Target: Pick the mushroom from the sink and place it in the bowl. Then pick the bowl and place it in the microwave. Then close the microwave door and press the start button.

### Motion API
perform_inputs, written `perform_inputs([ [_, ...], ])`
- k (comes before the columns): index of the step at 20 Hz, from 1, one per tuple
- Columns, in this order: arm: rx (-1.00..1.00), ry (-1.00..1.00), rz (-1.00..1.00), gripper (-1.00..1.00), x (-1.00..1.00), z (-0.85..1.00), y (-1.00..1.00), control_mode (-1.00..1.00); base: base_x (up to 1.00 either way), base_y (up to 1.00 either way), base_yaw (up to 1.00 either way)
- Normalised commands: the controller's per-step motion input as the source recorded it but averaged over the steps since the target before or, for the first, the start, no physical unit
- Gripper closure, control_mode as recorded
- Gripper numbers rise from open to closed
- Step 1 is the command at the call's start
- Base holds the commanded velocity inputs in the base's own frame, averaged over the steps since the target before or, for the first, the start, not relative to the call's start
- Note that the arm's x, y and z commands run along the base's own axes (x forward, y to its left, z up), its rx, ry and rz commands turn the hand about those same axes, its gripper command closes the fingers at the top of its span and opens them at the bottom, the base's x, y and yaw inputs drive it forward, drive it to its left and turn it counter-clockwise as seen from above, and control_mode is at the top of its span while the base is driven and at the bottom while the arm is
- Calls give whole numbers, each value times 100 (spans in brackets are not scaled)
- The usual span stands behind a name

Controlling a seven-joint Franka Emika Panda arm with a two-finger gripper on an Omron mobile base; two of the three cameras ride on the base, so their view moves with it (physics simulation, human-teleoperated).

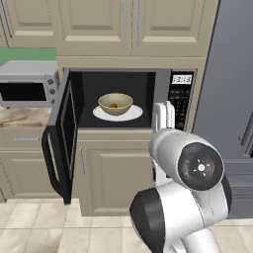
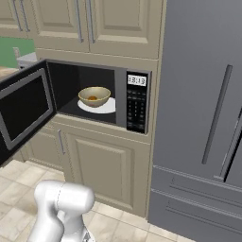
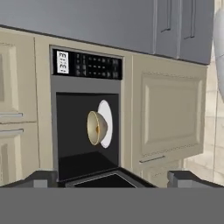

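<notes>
- Mushroom lies as a small orange speck inside the bowl, low against the bowl's bottom.
- The bowl sits on the white turntable plate inside the microwave, roughly centred on the plate.
- The microwave door is swung wide open to the left, its long black bar handle on the outer edge.
- The keypad and lit display stand on the microwave's right side.
- In the hand view the scene is rolled sideways; the gripper faces the open cavity from a distance, its fingertips spread wide apart with nothing between them.
- A small silver toaster oven stands on the counter left of the open door.
- A grey fridge stands just beside the microwave cabinet on the right; whether the two touch is hard to tell.
</notes>
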Motion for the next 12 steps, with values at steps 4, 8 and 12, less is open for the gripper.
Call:
perform_inputs([
  [4,-6,-4,-14,-100,-78,2,63,-100,0,0,0],
  [8,-8,0,-22,-100,-32,0,79,-100,0,0,0],
  [12,-8,0,-23,-100,0,0,94,-100,0,0,0],
])
